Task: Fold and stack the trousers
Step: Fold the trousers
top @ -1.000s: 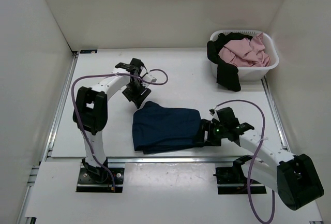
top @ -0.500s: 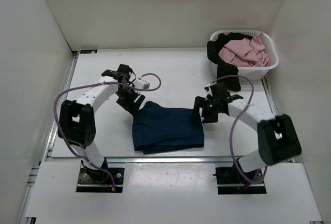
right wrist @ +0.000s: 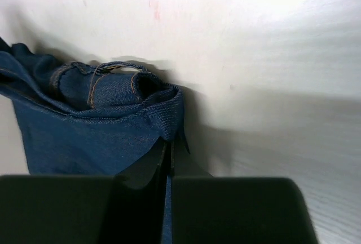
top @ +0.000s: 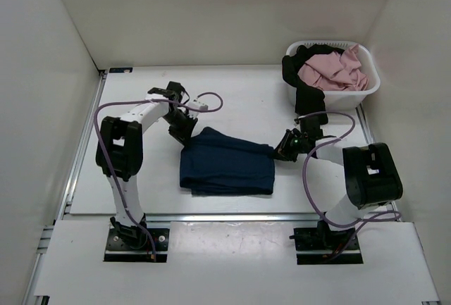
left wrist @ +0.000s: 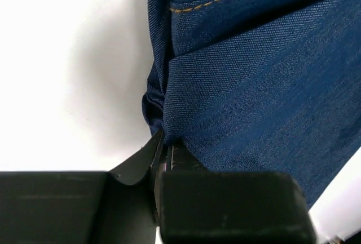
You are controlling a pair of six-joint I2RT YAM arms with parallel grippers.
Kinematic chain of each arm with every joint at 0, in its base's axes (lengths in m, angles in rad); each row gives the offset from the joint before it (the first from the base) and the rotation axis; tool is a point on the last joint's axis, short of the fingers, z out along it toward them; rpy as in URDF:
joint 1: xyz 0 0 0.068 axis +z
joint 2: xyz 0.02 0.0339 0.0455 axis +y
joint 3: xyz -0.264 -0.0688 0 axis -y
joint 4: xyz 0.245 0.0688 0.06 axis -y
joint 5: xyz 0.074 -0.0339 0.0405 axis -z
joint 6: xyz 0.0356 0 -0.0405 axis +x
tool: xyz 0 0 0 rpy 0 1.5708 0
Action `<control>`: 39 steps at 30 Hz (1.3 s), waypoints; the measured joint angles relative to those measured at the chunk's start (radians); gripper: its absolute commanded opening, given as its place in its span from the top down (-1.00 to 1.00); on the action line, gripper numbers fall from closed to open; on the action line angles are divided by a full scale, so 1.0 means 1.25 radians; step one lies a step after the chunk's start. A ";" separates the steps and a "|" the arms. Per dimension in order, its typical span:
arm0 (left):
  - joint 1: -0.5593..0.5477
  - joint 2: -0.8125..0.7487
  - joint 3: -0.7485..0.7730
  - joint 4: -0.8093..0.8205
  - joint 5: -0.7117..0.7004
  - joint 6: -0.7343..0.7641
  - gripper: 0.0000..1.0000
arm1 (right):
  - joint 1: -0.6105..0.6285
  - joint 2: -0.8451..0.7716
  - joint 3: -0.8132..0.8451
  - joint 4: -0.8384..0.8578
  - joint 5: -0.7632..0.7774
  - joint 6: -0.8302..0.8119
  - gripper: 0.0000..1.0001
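The trousers (top: 227, 164) are dark blue denim, folded into a thick rectangle in the middle of the table. My left gripper (top: 189, 134) is at their far-left corner. In the left wrist view it (left wrist: 163, 145) is shut on a bunched fold of the denim (left wrist: 254, 103). My right gripper (top: 281, 152) is at the far-right corner. The right wrist view shows it (right wrist: 170, 142) shut on a rolled edge of the denim (right wrist: 90, 125) with orange stitching. Both pinched corners look slightly drawn up and outward.
A white laundry basket (top: 368, 88) stands at the back right. It holds a pink garment (top: 331, 71), and a black garment (top: 309, 102) hangs over its front rim onto the table. White walls enclose the table on the left, back and right.
Both grippers were open beside the trousers half a second ago and have now shut on the two far corners. The far edge of the fold has shifted slightly.
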State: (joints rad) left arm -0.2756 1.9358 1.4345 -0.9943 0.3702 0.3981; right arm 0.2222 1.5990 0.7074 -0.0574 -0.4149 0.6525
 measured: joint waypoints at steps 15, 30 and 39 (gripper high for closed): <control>0.053 0.122 0.258 0.001 -0.120 0.001 -0.47 | -0.029 0.175 0.260 0.027 0.007 0.061 -0.50; 0.084 -0.060 -0.046 -0.044 0.054 -0.013 -0.50 | 0.013 0.034 0.042 -0.054 -0.106 0.029 -0.39; 0.085 -0.049 -0.020 -0.031 0.129 -0.017 -0.29 | 0.017 0.035 0.009 -0.017 -0.115 0.053 0.49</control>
State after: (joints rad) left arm -0.1699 1.8740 1.4094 -1.0336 0.5312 0.3767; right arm 0.2436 1.6428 0.7185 -0.0788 -0.5583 0.7189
